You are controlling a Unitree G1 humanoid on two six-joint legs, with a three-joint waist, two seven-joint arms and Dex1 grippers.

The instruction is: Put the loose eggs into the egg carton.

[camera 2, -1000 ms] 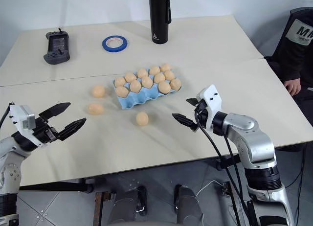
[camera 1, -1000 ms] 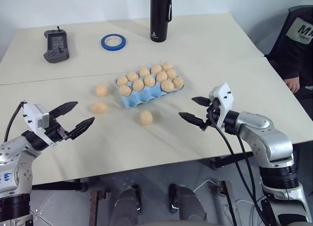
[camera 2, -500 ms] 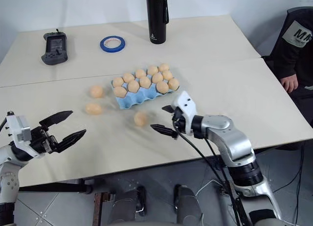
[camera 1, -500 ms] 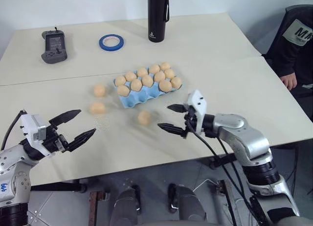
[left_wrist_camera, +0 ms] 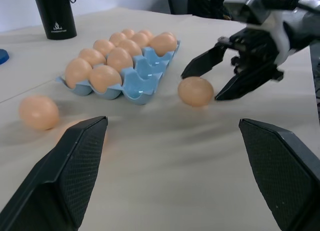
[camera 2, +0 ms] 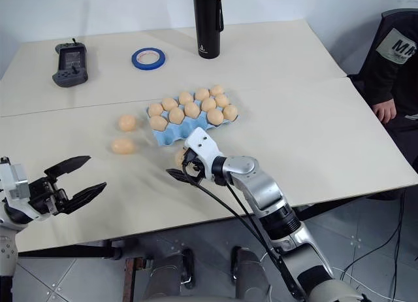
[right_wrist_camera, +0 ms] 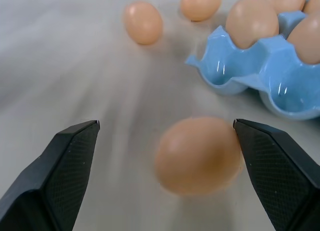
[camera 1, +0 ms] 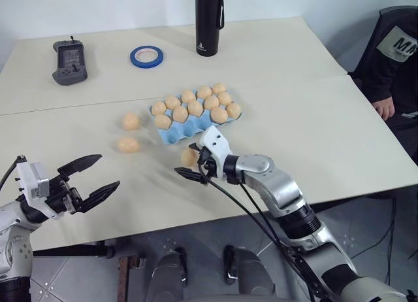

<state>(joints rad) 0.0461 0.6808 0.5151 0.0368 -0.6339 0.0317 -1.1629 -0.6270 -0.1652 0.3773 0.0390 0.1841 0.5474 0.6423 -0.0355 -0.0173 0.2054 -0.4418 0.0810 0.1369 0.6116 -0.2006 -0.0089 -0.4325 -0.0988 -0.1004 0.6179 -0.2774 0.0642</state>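
Three loose eggs (camera 1: 130, 121) are lying on the table (camera 1: 313, 125) beside the egg carton (camera 1: 194, 117) — the nearest egg (right_wrist_camera: 198, 154) is sitting between the right gripper (camera 1: 189, 161)'s spread fingers. It is probably best closing gently and centred, then lifting clear. The left gripper (camera 1: 90, 177) is hanging open, well apart.

Left arm: we hold it low at our left, left gripper (camera 1: 91, 176) level, jaws wide apart, nothing between them | Right arm: we reach it across to the middle, right gripper (camera 1: 191, 160) tilted slightly down (jaws spread wide, nothing gripped)
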